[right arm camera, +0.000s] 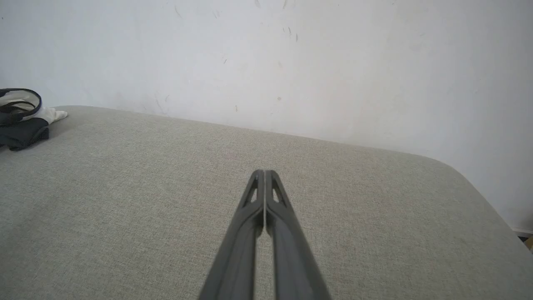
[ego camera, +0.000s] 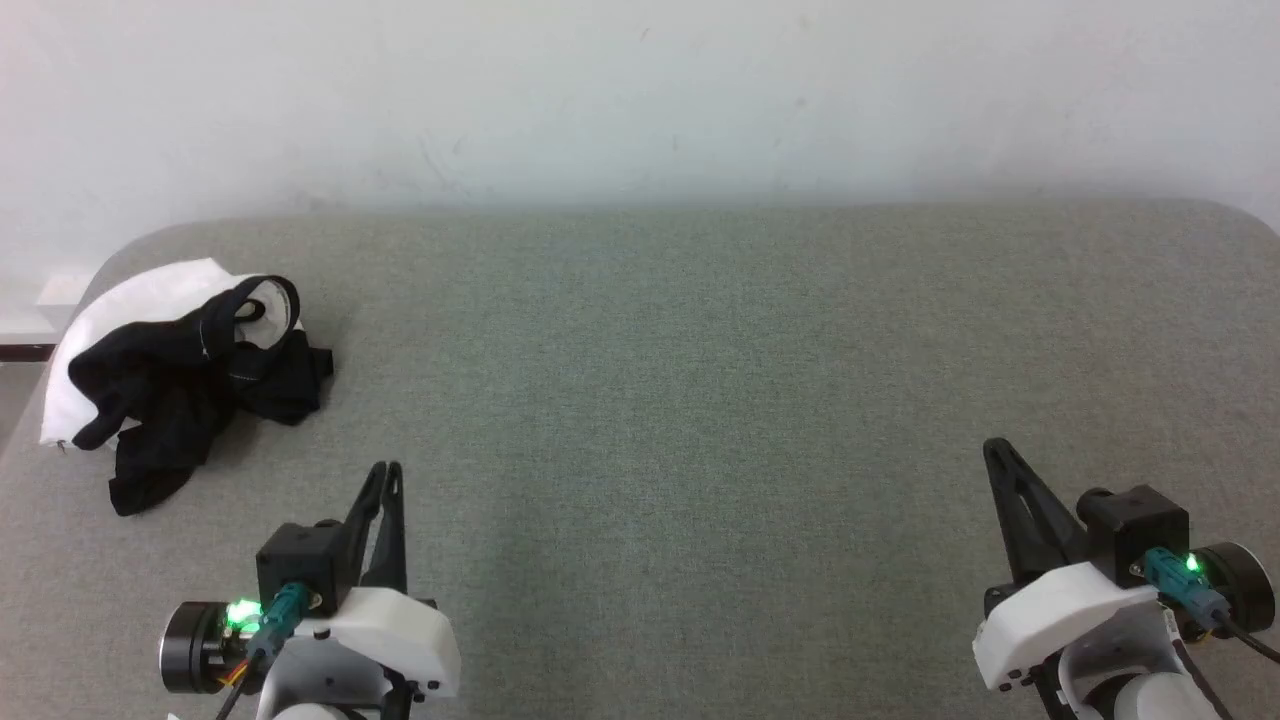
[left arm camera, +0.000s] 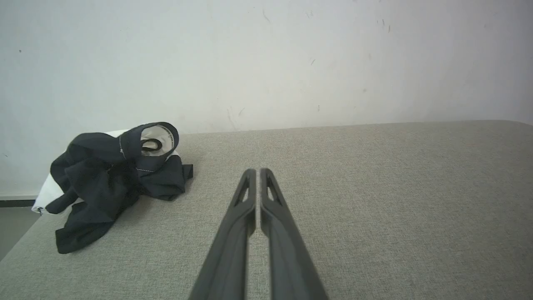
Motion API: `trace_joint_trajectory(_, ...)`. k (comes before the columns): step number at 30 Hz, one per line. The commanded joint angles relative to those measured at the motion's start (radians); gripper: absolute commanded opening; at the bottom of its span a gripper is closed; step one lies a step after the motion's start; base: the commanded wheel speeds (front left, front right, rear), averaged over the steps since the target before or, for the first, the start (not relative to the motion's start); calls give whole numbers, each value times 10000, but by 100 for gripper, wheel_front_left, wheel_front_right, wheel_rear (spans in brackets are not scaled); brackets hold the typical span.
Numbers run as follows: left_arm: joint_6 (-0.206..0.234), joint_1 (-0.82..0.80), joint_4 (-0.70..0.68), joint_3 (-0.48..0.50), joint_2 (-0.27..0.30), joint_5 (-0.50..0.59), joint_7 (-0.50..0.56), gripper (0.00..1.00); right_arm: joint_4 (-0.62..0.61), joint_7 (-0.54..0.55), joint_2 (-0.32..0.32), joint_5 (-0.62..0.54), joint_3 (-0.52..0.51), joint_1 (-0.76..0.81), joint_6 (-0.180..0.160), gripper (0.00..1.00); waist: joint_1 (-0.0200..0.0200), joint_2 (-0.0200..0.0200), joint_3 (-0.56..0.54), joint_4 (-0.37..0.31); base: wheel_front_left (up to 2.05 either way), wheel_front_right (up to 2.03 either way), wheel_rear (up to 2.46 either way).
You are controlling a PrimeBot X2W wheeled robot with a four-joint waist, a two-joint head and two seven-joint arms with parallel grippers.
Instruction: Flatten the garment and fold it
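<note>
You're looking at a bare test space, more lab than home: scuffed white wall (left arm camera: 291, 62), grey fabric-covered worktop (ego camera: 700, 400) with rounded corners, dark skirting (left arm camera: 16, 203)

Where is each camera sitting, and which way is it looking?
Head view: on the robot's head, looking forward and down at the grey surface; left pincer and right pincer show at the bottom.
Left wrist view: on the left wrist, looking along its shut fingers toward the wall.
Right wrist view: on the right wrist, likewise, along its shut fingers.
Shared: all three see the crumpled garment.
</note>
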Motion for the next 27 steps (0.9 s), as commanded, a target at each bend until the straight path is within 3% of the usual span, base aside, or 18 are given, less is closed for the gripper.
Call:
trace_joint_trajectory(1, 2, 3, 0, -4, 2, -1, -2, 100, 14, -2, -6, 3, -3, 2, 0, 100, 0, 0, 0, 0, 0, 0, 0)
trace_joint_trajectory(27, 117, 116, -91, -155, -9, -224, -519, 100, 137, -518, 3, 334, -661, 46, -5, 100, 0, 0, 85, 122, 0, 0, 0)
